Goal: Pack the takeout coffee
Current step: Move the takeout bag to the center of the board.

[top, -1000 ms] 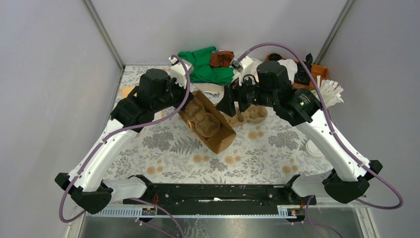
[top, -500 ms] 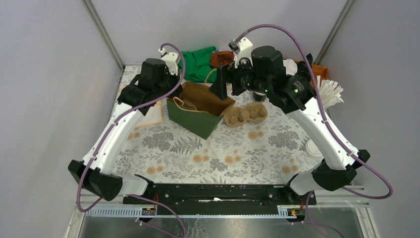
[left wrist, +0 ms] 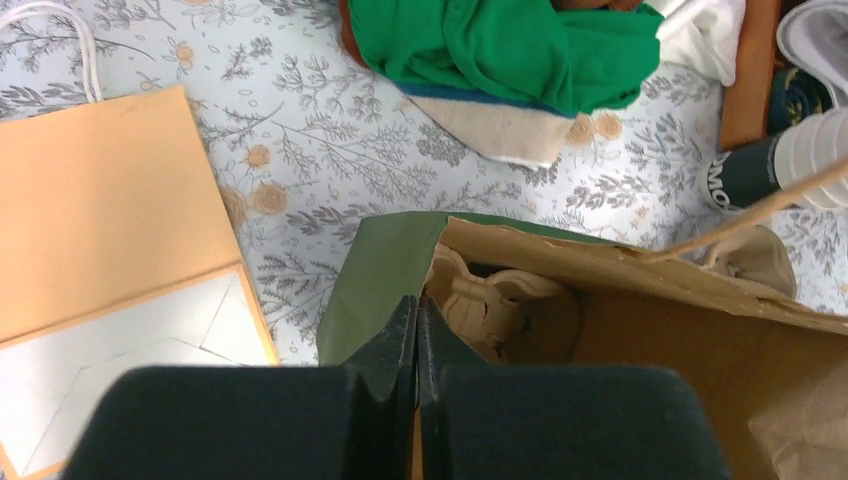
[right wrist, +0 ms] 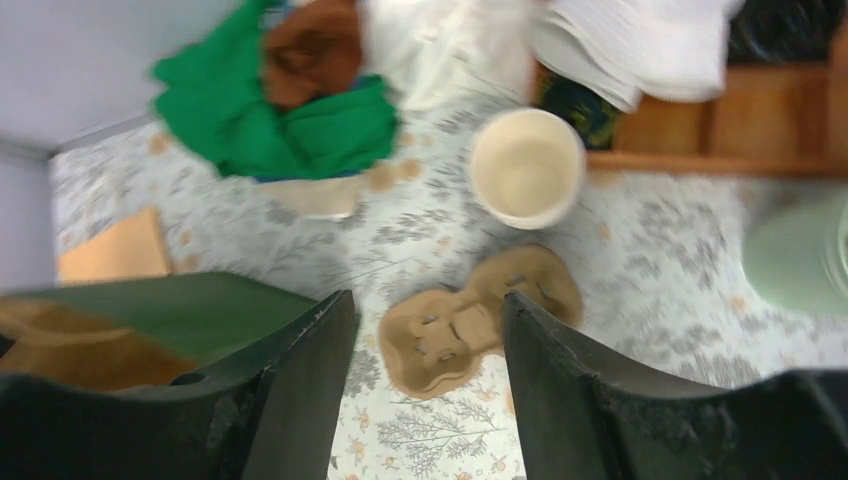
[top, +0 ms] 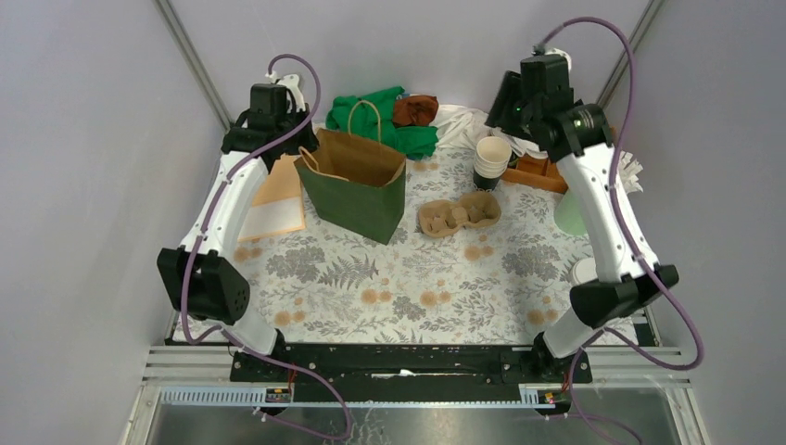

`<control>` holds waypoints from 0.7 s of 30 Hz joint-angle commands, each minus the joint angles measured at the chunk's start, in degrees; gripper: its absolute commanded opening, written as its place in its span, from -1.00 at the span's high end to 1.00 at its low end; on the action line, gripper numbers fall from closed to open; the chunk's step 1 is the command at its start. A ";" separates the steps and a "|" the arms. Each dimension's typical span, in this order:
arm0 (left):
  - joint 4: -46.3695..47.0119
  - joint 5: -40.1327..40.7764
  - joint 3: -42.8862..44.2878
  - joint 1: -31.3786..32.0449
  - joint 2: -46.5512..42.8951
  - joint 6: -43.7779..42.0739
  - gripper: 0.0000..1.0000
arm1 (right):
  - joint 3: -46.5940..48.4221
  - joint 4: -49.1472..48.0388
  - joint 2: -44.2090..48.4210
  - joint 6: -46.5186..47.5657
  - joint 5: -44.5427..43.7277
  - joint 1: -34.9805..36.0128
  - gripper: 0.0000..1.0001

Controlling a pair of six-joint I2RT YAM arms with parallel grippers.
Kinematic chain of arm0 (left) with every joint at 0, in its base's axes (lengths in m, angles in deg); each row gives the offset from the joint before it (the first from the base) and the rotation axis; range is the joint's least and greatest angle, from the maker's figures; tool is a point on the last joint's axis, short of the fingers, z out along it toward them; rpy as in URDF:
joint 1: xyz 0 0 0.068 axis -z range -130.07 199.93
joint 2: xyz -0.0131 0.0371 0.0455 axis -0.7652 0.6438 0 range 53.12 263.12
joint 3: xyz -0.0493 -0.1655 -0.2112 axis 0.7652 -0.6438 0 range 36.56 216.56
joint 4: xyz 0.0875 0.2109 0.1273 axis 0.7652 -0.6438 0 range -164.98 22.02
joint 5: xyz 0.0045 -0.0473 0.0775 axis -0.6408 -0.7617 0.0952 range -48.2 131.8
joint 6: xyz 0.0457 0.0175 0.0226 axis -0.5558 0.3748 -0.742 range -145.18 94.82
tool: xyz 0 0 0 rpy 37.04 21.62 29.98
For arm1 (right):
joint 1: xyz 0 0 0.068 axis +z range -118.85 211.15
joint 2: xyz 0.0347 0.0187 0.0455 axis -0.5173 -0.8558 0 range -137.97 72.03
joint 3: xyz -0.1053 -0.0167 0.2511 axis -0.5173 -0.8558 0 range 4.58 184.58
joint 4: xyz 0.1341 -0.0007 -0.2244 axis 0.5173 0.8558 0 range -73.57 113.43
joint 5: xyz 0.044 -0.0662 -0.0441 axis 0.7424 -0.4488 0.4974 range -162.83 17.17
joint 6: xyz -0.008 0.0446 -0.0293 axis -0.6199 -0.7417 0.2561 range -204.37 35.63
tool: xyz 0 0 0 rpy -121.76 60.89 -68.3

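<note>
A green paper bag (top: 357,190) with a brown inside stands upright and open at the middle left. My left gripper (top: 295,153) is shut on the bag's rim (left wrist: 417,312) at its left corner. A brown pulp carrier (left wrist: 505,310) lies inside the bag. My right gripper (right wrist: 430,330) hangs open high over the back right (top: 505,100), holding nothing. A second pulp carrier (top: 459,213) (right wrist: 480,320) lies empty on the table below it. A white round lidded thing (top: 584,272), likely the takeout coffee, shows partly behind the right forearm.
A stack of lidless cream cups (top: 491,158) (right wrist: 525,165) stands by a wooden tray (top: 538,169). Green cloth (top: 385,120) lies at the back. A flat tan bag (top: 278,199) lies left of the green bag. A pale green round container sits at the right.
The bag went from lying on its side to standing upright and open. My left arm drew back and left with its rim. My right gripper let go and rose to the back right.
</note>
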 commanded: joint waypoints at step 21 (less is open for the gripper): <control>8.59 1.47 15.44 -4.09 2.48 7.32 -0.30 | -8.71 2.63 -14.99 -24.40 -9.44 -11.47 0.09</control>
